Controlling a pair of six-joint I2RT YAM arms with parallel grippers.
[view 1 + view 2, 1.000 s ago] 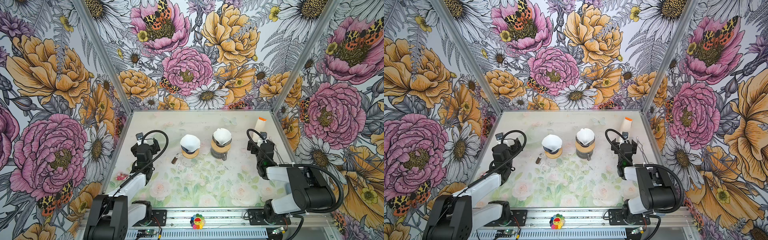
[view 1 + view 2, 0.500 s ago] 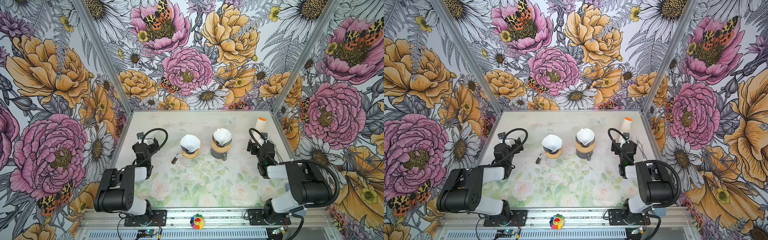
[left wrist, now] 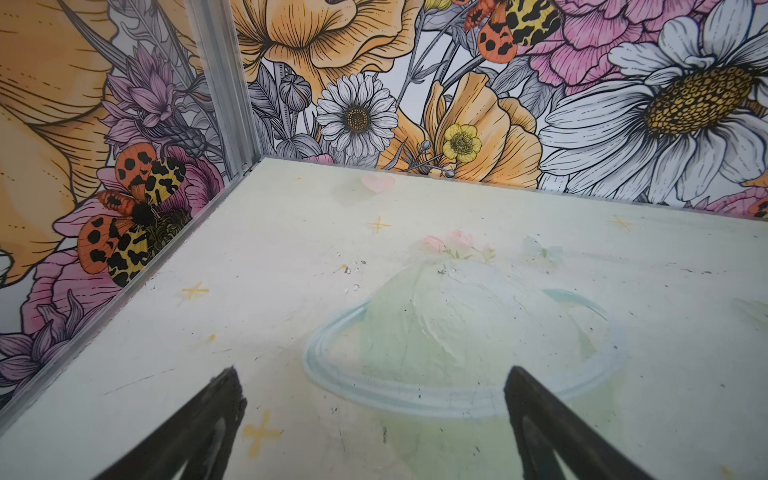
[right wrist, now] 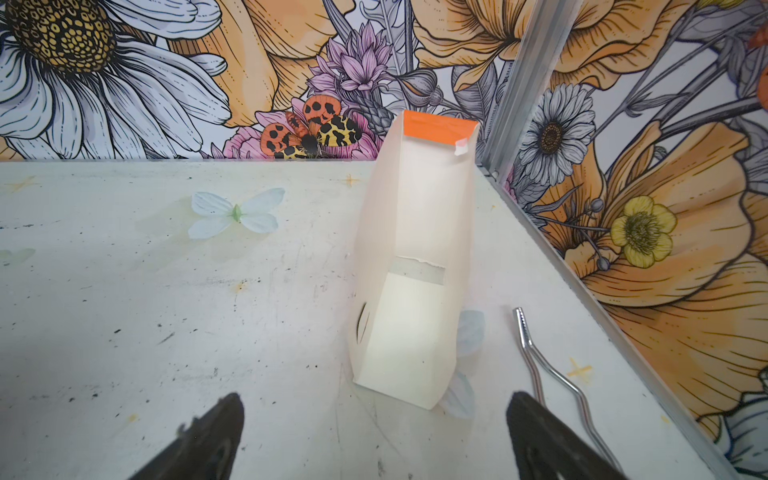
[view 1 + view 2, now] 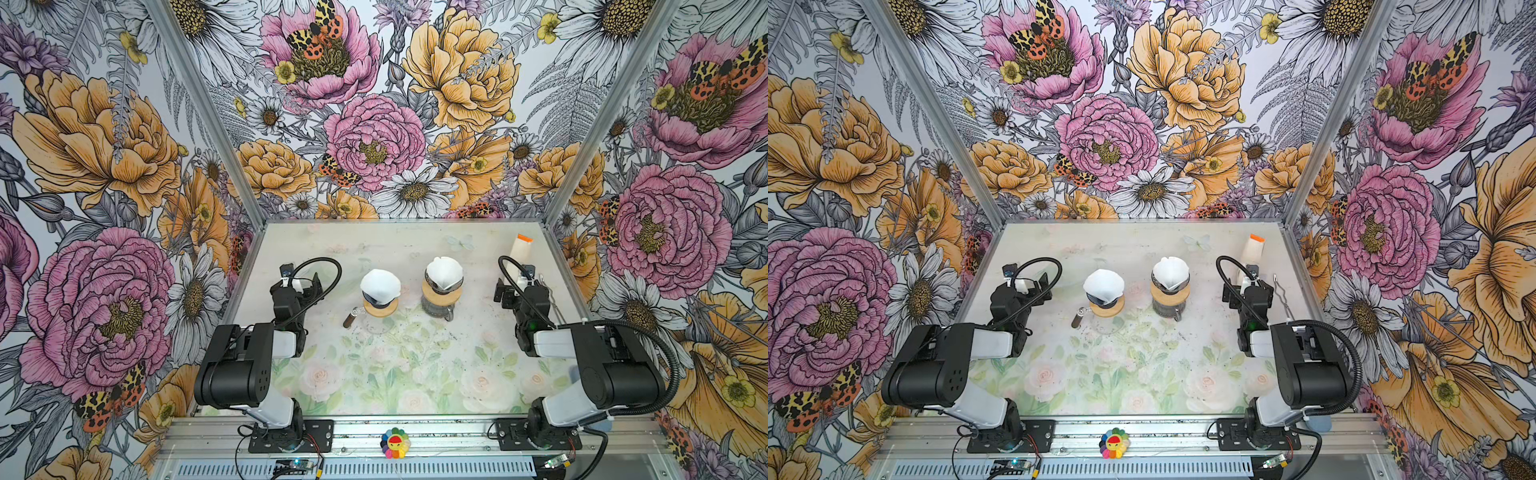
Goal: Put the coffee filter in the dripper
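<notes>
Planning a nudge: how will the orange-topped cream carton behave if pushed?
The cream carton looks like thin card, open-fronted and seemingly empty, so it is probably light and crushable. It stands tall on a narrow base, so a high push would likely tip it.

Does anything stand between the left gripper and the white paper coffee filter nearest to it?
Nothing visible does. In both top views only bare pale table lies between the left gripper and that white paper coffee filter.

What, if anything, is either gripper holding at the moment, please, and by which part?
Nothing is held: the left gripper and the right gripper both stand open, with nothing between the jaws.
</notes>
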